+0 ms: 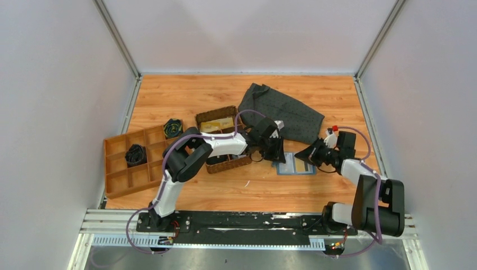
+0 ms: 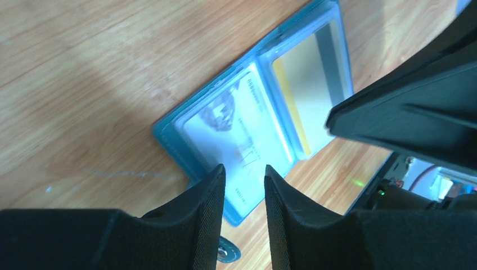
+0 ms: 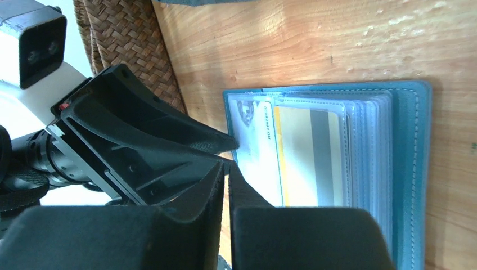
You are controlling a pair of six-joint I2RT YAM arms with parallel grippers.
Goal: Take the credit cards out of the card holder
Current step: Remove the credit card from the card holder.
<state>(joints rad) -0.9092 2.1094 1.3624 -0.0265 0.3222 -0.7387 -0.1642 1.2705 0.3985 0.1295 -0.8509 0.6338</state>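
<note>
open and flat toward the right edge of the table (image 1: 185, 95), the card holder (image 1: 295, 165), just under the left gripper (image 2: 244, 185), jaws narrowly apart over its edge; right gripper (image 3: 228, 191) beside it, almost pressed together, nothing held. teal cover, two credit cards (image 2: 225, 132) inside, one pale, one yellow-striped. stacked clear sleeves (image 3: 368, 152) plain only from the right wrist.

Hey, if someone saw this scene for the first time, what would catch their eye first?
Probably the blue card holder, lying open on the table right of centre, with cards showing through its clear sleeves. Both arms close in on it: the left gripper at its left edge, fingers apart, and the right gripper from the right. A dark cloth lies just behind.
</note>
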